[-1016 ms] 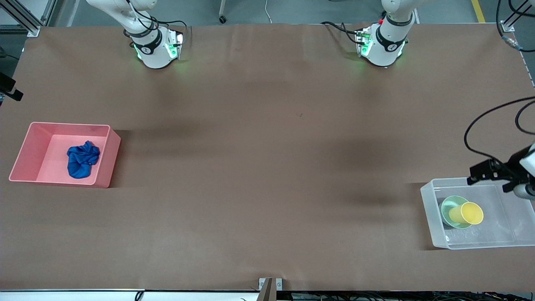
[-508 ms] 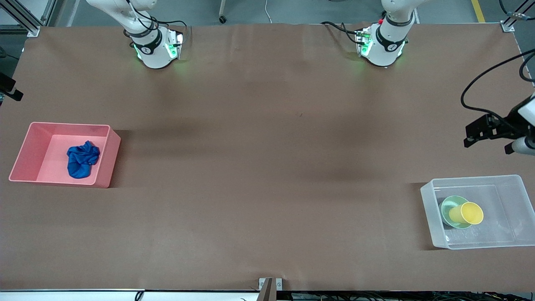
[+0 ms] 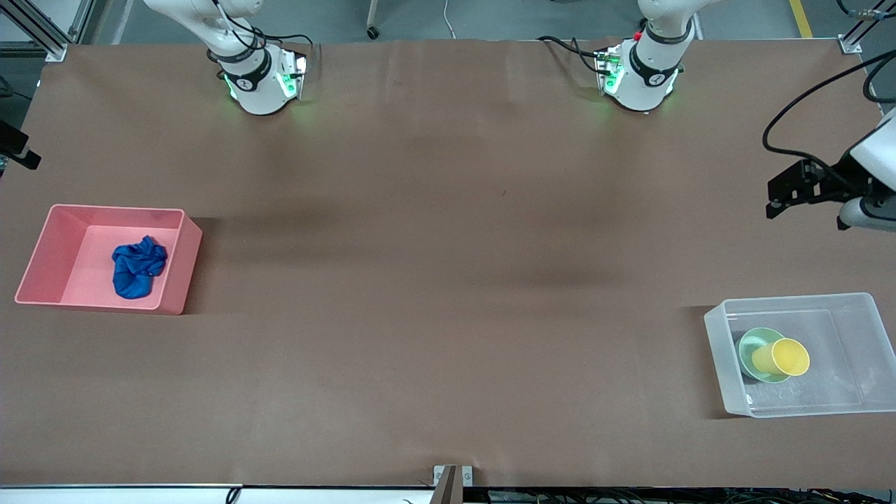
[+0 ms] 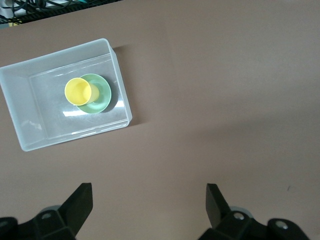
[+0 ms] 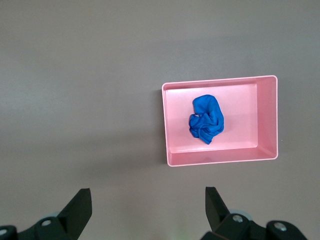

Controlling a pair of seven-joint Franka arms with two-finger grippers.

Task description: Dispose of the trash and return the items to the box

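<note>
Nearest the front camera, at the left arm's end of the brown table [image 3: 448, 280], stands the clear box [image 3: 721, 350]. Inside it the pale green bowl [image 3: 754, 348] rests on the bottom, and the yellow cup [image 3: 789, 357] lies tipped on its side across the bowl, touching it, its open mouth turned toward the front camera. Nothing stands between the box and the gripper above the table. A little farther from the camera, at the right arm's end, sits the pink bin [image 3: 175, 280], with the blue trash [image 3: 138, 267] lying crumpled on its floor, apart from the walls. Farther still, the left gripper [image 3: 787, 190] hangs over bare table at that arm's end, its fingers [image 4: 80, 200] spread wide and holding nothing; the box with the cup and bowl lies nearer the camera than the spot below it, well apart. The right gripper [image 5: 147, 205] is out of the front view; its wrist view shows its fingers [image 5: 77, 205] likewise spread wide and empty, high over bare table beside the pink bin. No label or writing can be read anywhere.
</note>
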